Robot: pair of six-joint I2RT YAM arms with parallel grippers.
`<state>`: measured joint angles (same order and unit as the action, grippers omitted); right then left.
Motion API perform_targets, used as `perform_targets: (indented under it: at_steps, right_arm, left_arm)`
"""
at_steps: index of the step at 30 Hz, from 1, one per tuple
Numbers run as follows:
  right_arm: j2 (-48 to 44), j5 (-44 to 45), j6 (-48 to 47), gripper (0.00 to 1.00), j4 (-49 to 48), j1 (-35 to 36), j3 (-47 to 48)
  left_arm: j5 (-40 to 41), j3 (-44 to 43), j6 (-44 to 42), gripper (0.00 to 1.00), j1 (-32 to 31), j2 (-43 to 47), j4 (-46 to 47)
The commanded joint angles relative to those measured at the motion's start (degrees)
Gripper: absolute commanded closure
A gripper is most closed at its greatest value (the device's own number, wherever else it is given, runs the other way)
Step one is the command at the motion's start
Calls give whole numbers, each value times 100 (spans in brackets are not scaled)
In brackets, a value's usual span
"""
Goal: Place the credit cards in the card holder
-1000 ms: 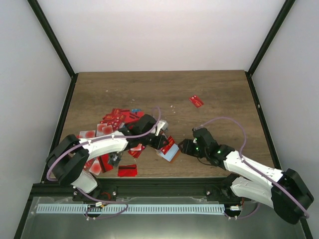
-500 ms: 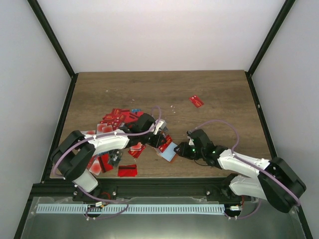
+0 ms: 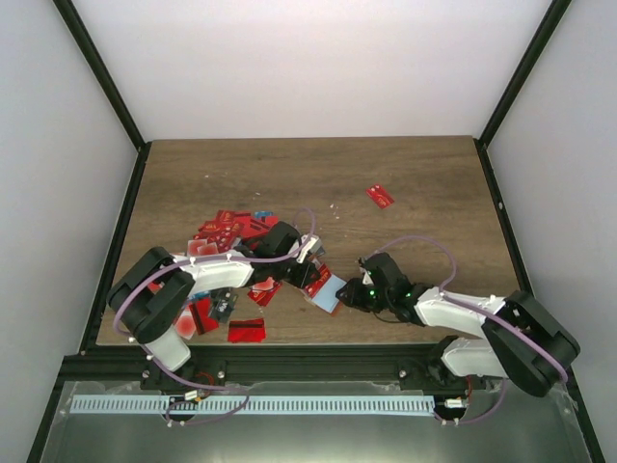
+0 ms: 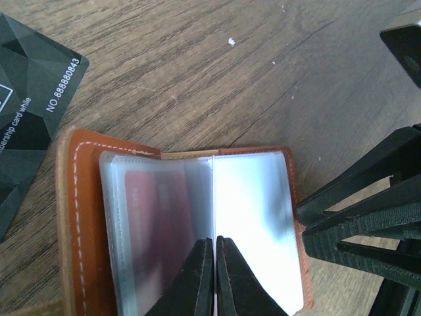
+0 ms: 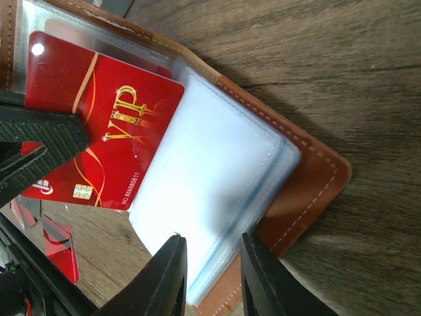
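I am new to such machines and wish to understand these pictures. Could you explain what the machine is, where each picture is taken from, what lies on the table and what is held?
These are two robot arms, left and right, bolted at the near edge of a wooden table. The wide picture comes from a camera above and behind them; the two close pictures come from a camera on each wrist. On the table lie a heap of cards, mostly red, a lone red card, a black card and an open brown wallet with clear pockets. The left end effector is shut on a red VIP card over the wallet. The right end effector has a finger on each side of the pockets; whether it grips them I cannot tell.
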<state>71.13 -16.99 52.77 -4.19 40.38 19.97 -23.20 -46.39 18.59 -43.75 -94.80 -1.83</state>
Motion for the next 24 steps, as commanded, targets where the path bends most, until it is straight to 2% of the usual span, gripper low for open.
perform_targets:
  at_steps: [1, 16, 24]
  right_arm:
    - [160, -38, 20, 75, -248, 14, -18]
    - [470, 36, -22, 76, -314, 14, -67]
    - [518, 42, -40, 77, -335, 13, -69]
  left_arm:
    - [19, 35, -145, 96, 32, -84, 180]
    - [22, 290, 97, 96, 31, -56, 536]
    - [166, 393, 709, 96, 28, -120, 775]
